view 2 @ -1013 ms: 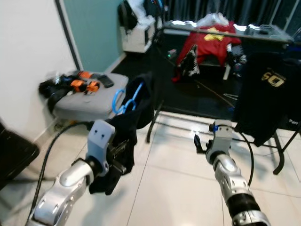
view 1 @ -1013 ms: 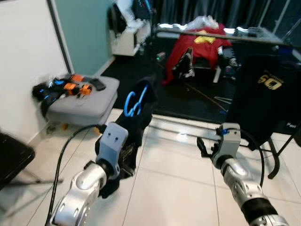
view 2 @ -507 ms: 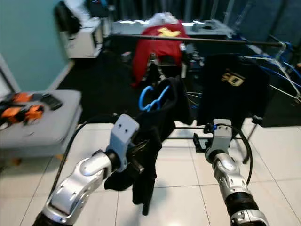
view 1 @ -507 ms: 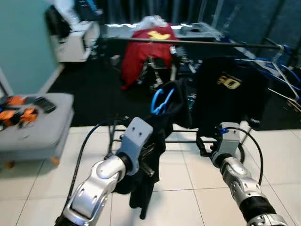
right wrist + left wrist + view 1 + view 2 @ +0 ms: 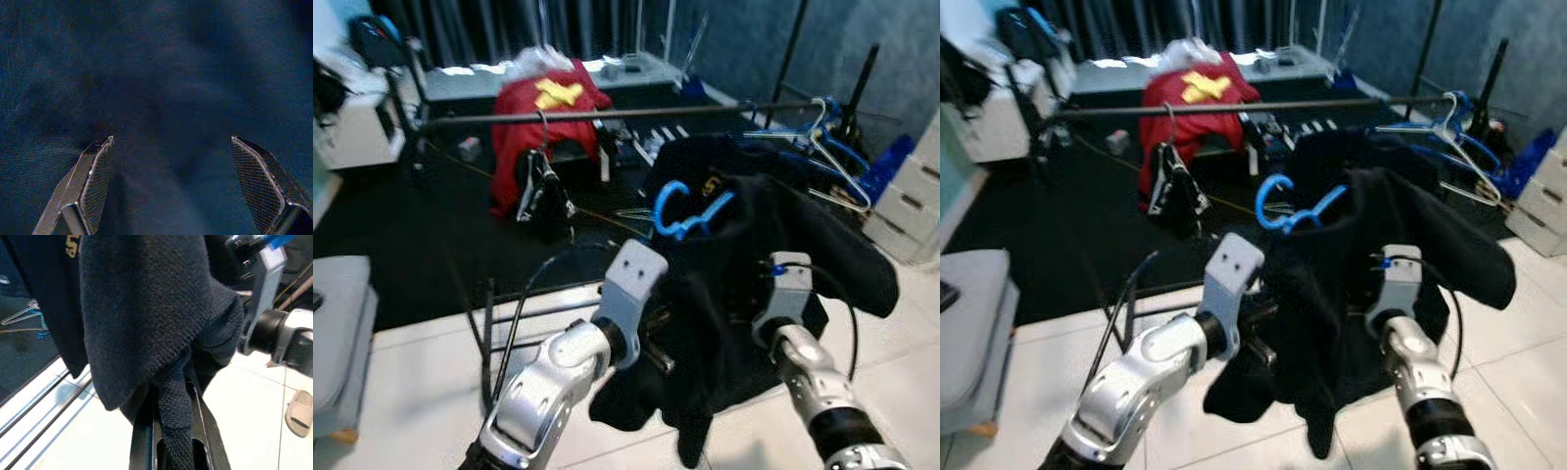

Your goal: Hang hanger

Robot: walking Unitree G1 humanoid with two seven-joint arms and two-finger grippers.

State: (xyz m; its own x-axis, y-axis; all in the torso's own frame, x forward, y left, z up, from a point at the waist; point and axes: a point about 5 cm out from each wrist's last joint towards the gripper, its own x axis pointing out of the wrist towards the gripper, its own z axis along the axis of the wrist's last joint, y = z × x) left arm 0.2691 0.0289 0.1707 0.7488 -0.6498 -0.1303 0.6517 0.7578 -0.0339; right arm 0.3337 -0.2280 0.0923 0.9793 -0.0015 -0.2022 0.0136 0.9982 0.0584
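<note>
Dark knitted cloth of a black garment (image 5: 773, 264) hid most of the blue plastic hanger (image 5: 685, 211); just its curved hook and part of one arm were seen, below the horizontal black metal rail (image 5: 1234, 106). The left gripper (image 5: 168, 431) was clamped on a fold of the knit. The right gripper (image 5: 178, 181) was spread wide against the fabric.

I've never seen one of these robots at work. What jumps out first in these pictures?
A big dark garment draped on a bright blue hanger sits in the middle, carried by the left gripper, whose black fingers are pinched shut on the knit fabric. The right gripper is open, right up against the cloth. Behind runs a dark clothes rail with a red shirt towards its left and empty hangers at its right end.
</note>
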